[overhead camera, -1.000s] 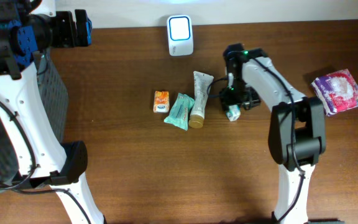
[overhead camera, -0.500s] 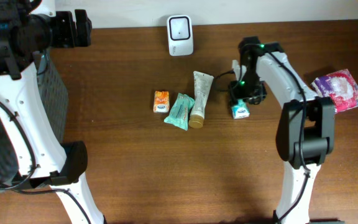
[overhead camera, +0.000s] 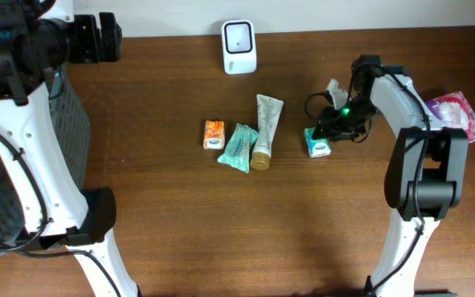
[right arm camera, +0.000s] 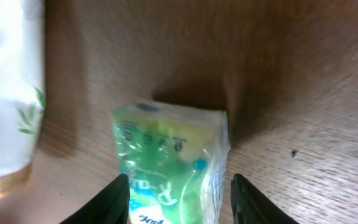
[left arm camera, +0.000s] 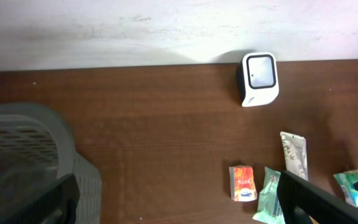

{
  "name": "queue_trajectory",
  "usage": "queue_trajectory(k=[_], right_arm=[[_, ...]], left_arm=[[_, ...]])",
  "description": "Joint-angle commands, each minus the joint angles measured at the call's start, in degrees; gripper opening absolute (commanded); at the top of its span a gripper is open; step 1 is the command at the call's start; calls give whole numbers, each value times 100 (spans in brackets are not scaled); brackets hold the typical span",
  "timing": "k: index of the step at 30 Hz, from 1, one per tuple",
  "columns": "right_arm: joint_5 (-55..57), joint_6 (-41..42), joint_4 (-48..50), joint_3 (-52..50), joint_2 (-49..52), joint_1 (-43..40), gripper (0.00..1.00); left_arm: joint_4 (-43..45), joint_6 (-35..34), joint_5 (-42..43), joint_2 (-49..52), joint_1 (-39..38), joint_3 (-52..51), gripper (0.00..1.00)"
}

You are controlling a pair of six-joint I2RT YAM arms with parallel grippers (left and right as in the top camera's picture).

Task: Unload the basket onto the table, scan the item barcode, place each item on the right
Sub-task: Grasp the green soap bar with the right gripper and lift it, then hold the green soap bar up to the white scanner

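Right end effector point(right arm camera: 182, 200) is down over the green packet point(overhead camera: 318, 143), with its fingers point(right arm camera: 115, 200) planted either side. The packet lies flat on the worktop point(overhead camera: 163, 206) between them.

Change over the last second: the arm has swung round from the tube side of the packet to the opposite side. The packet has slid a little with it, away from the tube point(overhead camera: 265, 130). The jaws have been narrowing all the while. In the wrist view they sit right at the packet's edges, but I cannot tell whether they press it yet. Packet not lifted.

Left end effector point(overhead camera: 112, 37) is spread wide and holds nothing, well apart from the items.

The scanner point(overhead camera: 239, 45) stands well off from the right end effector, beyond the tube, at the back of the worktop.

My reading: this is the pick-up for the scan, with the grip about to complete. Next comes the lift and the carry to the scanner, barcode face toward its window. Which face bears the barcode I cannot make out. The wrap looks soft and glossy, so it may slip or twist between the fingers.
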Motion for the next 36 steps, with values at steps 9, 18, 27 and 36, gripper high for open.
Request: queue_trajectory(k=[9, 18, 27, 36], right_arm=[[-1825, 57, 695, -874, 24, 24, 4], [-6496, 514, 1064, 57, 24, 490, 4], [-6498, 1786, 1729, 879, 24, 1088, 4], [-6498, 2441, 2304, 1451, 24, 1088, 4]], left_arm=[[-4, -33, 59, -24, 15, -4, 99], [-4, -33, 59, -24, 15, -4, 99], [-4, -33, 59, -24, 15, -4, 99], [-4, -33, 59, -24, 15, -4, 99]])
